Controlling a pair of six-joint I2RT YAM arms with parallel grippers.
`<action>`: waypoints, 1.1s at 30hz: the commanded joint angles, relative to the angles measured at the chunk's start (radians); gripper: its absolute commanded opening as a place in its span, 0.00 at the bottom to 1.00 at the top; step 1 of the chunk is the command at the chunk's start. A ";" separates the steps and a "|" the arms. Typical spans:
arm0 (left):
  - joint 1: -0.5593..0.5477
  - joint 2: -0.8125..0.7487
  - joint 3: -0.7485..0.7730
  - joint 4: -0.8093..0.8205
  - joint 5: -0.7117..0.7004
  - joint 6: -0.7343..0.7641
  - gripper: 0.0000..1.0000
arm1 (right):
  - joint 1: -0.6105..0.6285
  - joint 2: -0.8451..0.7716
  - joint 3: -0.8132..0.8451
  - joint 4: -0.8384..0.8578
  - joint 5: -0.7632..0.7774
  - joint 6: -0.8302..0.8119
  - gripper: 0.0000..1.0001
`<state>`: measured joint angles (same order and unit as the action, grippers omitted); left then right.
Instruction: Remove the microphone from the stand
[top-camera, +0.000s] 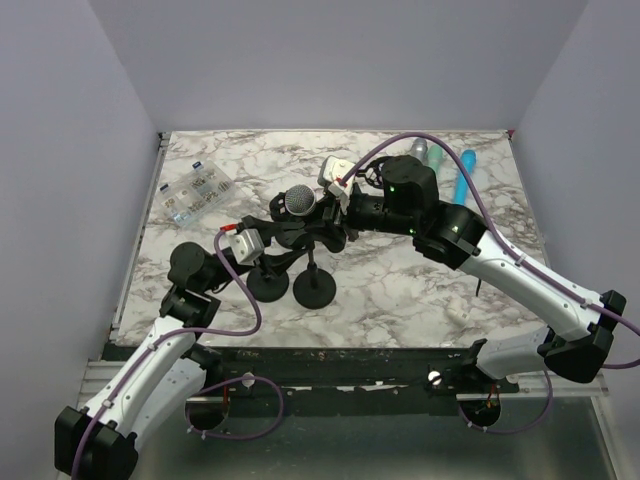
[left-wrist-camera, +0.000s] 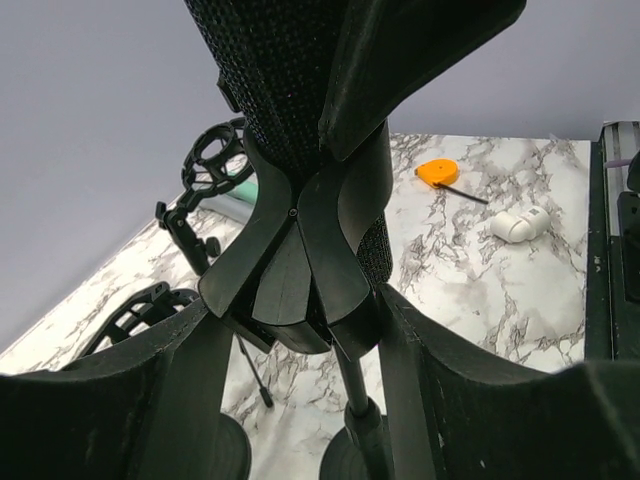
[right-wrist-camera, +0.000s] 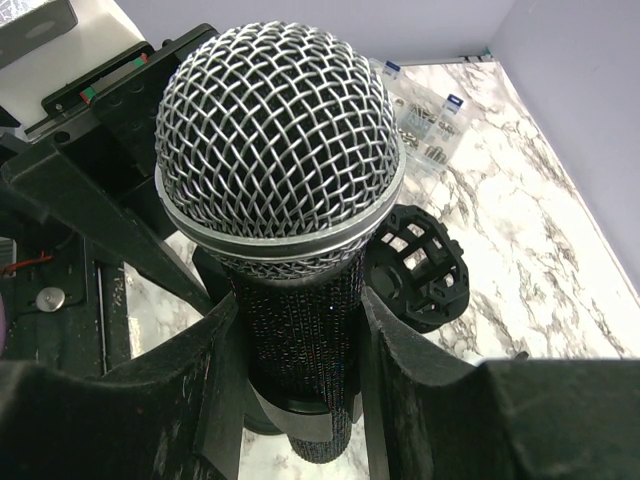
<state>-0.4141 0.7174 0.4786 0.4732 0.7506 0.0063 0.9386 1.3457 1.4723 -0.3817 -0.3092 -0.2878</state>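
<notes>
**Finding:** removal is not yet accomplished. The microphone (right-wrist-camera: 280, 140) still sits in the clip (left-wrist-camera: 300, 280) of the stand (left-wrist-camera: 352, 400). In the top view it is at the centre of the frame, with its mesh head raised above the table (top-camera: 400, 290).

**Right hand:** your right hand (right-wrist-camera: 297, 330) is closed on the microphone's black body just below the head, one finger pressed to each side.

**Left hand:** your left hand (left-wrist-camera: 295, 305) is closed around the clip from below, apparently to brace the stand.

**Done, as far as visible:** both grasps are set.

**Left to do:** draw the microphone out of the clip and clear of it while the left hand holds the stand down.

**Note:** an empty ring mount (right-wrist-camera: 420, 265) stands just beside the microphone, at right of centre in the right wrist view. I judge it a snag risk on withdrawal.
</notes>
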 joint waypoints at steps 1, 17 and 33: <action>-0.002 -0.020 0.003 -0.007 0.098 0.014 0.00 | 0.001 0.016 0.045 0.013 -0.033 0.015 0.00; 0.009 -0.113 -0.050 0.020 -0.028 -0.038 0.99 | 0.001 0.013 0.041 0.003 -0.024 0.008 0.00; 0.046 -0.075 -0.036 0.065 0.077 -0.074 0.71 | 0.000 0.011 0.043 -0.003 -0.022 0.008 0.00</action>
<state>-0.3740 0.6182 0.4278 0.4946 0.7391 -0.0437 0.9424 1.3540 1.4837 -0.3973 -0.3294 -0.2775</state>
